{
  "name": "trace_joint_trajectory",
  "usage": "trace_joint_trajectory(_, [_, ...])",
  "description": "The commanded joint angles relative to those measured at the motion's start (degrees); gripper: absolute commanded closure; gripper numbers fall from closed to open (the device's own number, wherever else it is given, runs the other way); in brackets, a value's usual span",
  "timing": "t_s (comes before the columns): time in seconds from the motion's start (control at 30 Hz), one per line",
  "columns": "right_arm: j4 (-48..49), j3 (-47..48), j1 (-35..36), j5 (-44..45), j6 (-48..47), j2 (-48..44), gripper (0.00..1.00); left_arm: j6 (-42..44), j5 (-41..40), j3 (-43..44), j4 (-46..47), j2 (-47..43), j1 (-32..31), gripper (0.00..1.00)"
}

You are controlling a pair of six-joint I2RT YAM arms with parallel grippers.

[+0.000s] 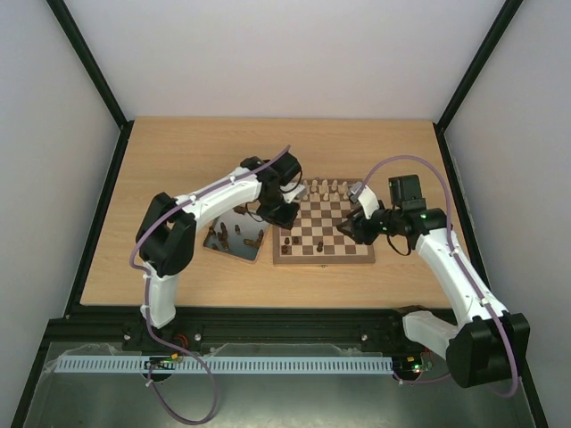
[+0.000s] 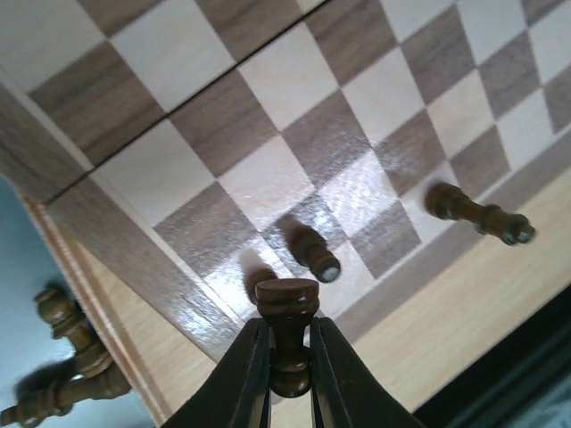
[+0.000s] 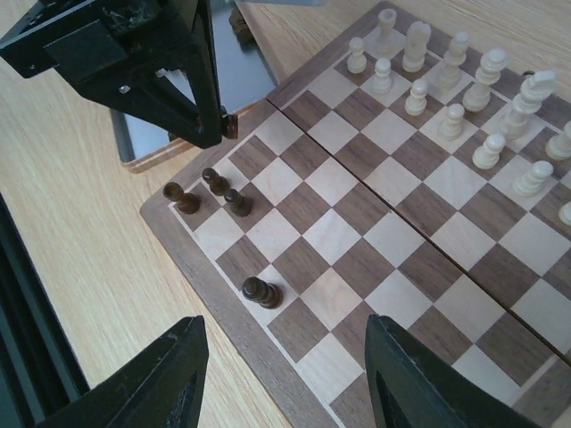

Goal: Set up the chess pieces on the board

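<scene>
Board (image 2: 259, 80) corner: left gripper (image 2: 288, 343) pinches dark piece (image 2: 287, 301); right gripper (image 3: 285, 357) agape over edge

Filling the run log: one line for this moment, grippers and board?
left gripper: shut on dark piece, at board edge | right gripper: open, empty | board: four dark pieces standing

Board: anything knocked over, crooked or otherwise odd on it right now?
Nothing stands out. Four dark pieces stand upright near one corner of the board; the cream pieces stand in two rows. The left gripper is shut on a fifth dark piece above that corner.
</scene>
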Motion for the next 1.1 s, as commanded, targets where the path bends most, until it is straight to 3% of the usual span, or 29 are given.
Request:
trace_joint_trajectory(0.0, [0.39, -0.52, 0.09, -4.36, -3.10, 0.65, 0.48, 2.54, 8.15, 0.85, -2.89, -1.56, 1.06, 0.94])
trace_joint_trajectory(0.17, [-3.13, 1.14, 1.16, -6.79, -15.76, 2.28, 0.48, 3.90, 21.44, -5.03, 2.65, -5.68, 2.13, 0.94])
trace_joint_trajectory(0.33, [-4.91, 4.31, 6.74, -1.05, -26.03, 2.67, 0.44, 4.10, 32.36, -9.36, 5.92, -9.56, 1.99, 0.93])
trace_joint_trajectory(0.8, [-12.74, 14.38, 19.32, 4.01, -36.52, 7.91, 0.40, 3.39, 43.07, -10.44, 7.73, -13.87, 0.03, 0.93])
trace_joint_trajectory(1.07, [-15.80, 13.99, 24.42, 7.50, -37.54, 8.20, 0.45, 2.86, 44.19, -10.75, 8.76, -15.26, 0.02, 0.93])
